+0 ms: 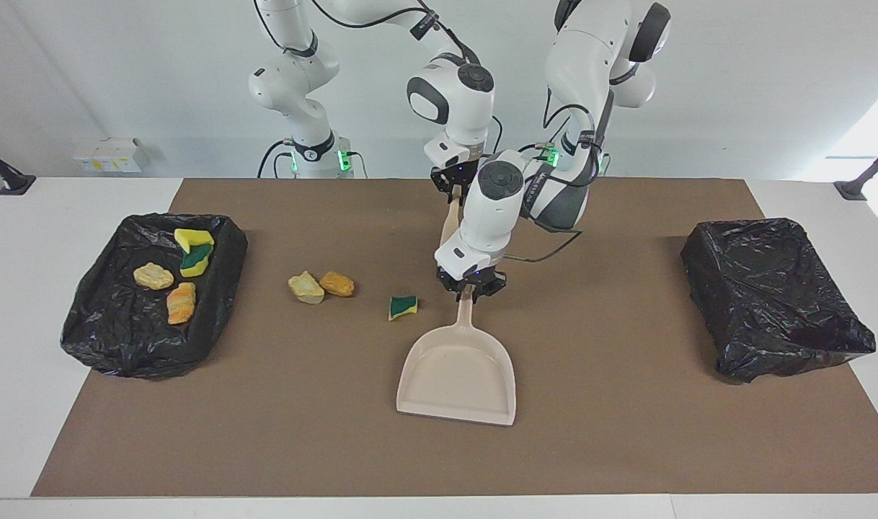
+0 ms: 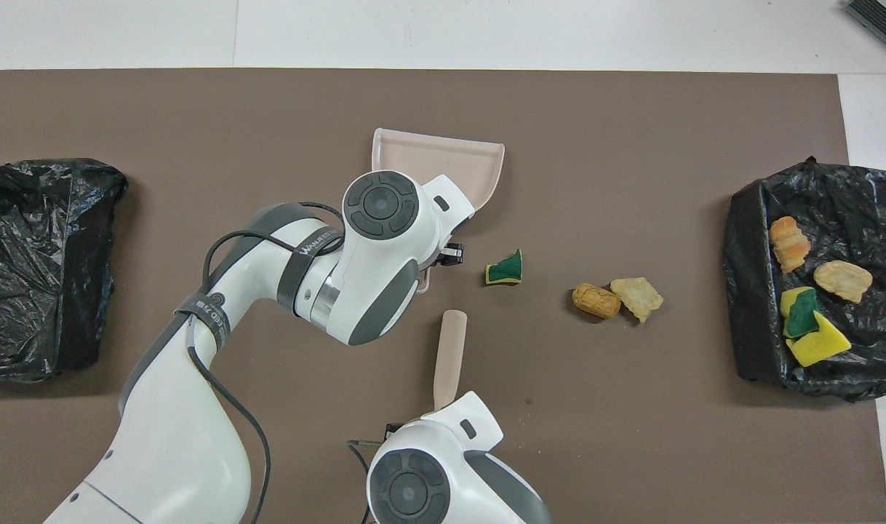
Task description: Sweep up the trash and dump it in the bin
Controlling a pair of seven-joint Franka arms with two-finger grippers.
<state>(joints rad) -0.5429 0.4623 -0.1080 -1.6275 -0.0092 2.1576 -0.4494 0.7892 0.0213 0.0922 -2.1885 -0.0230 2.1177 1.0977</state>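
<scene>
Gripping the beige plastic dustpan (image 1: 457, 375) by its handle, your left hand (image 1: 472, 290) could tip it. Your right hand (image 1: 450, 189), clamped on the beige brush (image 2: 449, 358), could scatter three loose trash scraps (image 1: 321, 285) lying toward the trash-filled black-bagged bin (image 1: 215, 303).

Robotics lab, two white robot arms (image 1: 295, 79) at a bare-walled white table (image 1: 21, 288), brown mat (image 1: 626, 432)

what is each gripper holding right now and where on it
The left gripper is shut on the dustpan at the top of its handle. The right gripper holds the brush by one end.
</scene>
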